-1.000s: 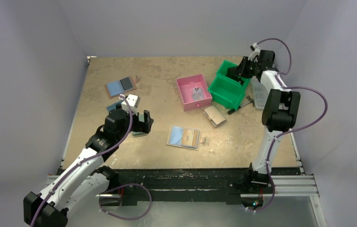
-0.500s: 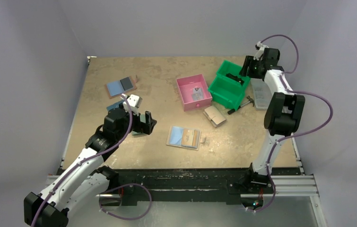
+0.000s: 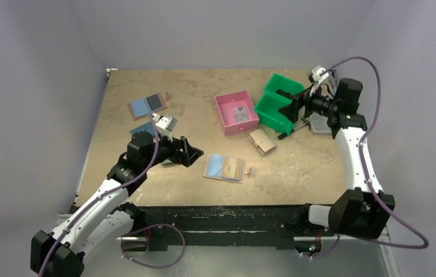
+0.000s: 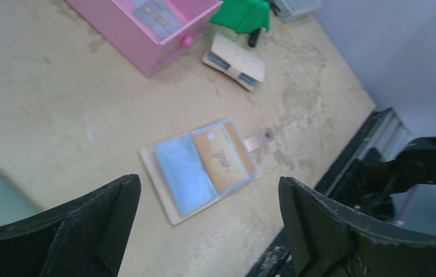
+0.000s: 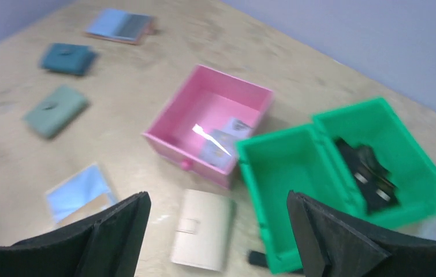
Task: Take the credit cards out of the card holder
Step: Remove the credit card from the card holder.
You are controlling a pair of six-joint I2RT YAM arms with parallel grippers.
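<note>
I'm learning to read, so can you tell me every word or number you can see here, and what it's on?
On the gold card in the open card holder: a dark mark, too blurred to read.
On the printed card in the pink box: print too small and blurred to read.
No other writing can be read anywhere.

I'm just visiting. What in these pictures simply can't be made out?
Left wrist view: the print on the gold card in the card holder is blurred, and anything beneath the card is covered by it.
Right wrist view: the dark things in the green bin are smeared by motion blur.
Top view: the items in the pink box are too small to identify.
</note>
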